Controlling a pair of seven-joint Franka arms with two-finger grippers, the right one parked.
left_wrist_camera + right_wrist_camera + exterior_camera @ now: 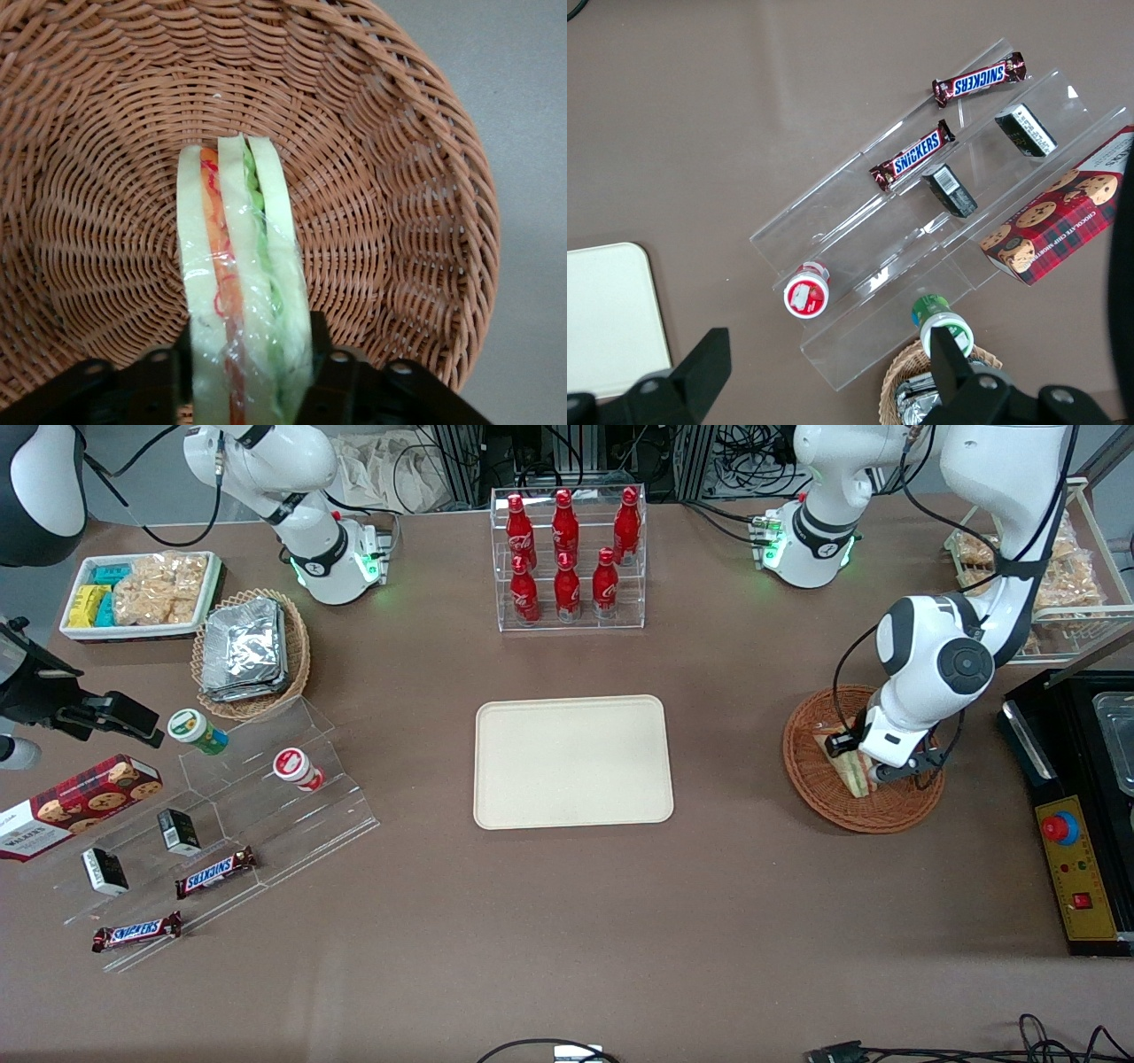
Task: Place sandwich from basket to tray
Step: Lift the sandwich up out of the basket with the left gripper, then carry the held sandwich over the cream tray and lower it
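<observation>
Seen only from the left wrist: sandwich (241, 283) standing on edge in the basket (390, 177), clear wrap over pale bread, orange-red and green stripes, with the black fingers (330, 376) pressed against both faces, clamped on it. From the front, mostly hidden: just a pale wedge (852, 771) showing under the arm's wrist, gripper (864, 771) down inside the reddish-brown basket (819, 793), toward the working arm's end of the table.

Around it: cream tray (573, 762) at table centre, bare, well apart from the basket at its 9 o'clock. Clear rack of red bottles (567, 558) at the tray's 12 o'clock. Black control box (1076, 868) just beside the basket at 3 o'clock. Toward the parked arm's end, acrylic steps (292, 806) bearing Snickers bars (215, 872) and small cups (297, 768); tan basket of foil packets (251, 651) farther back.
</observation>
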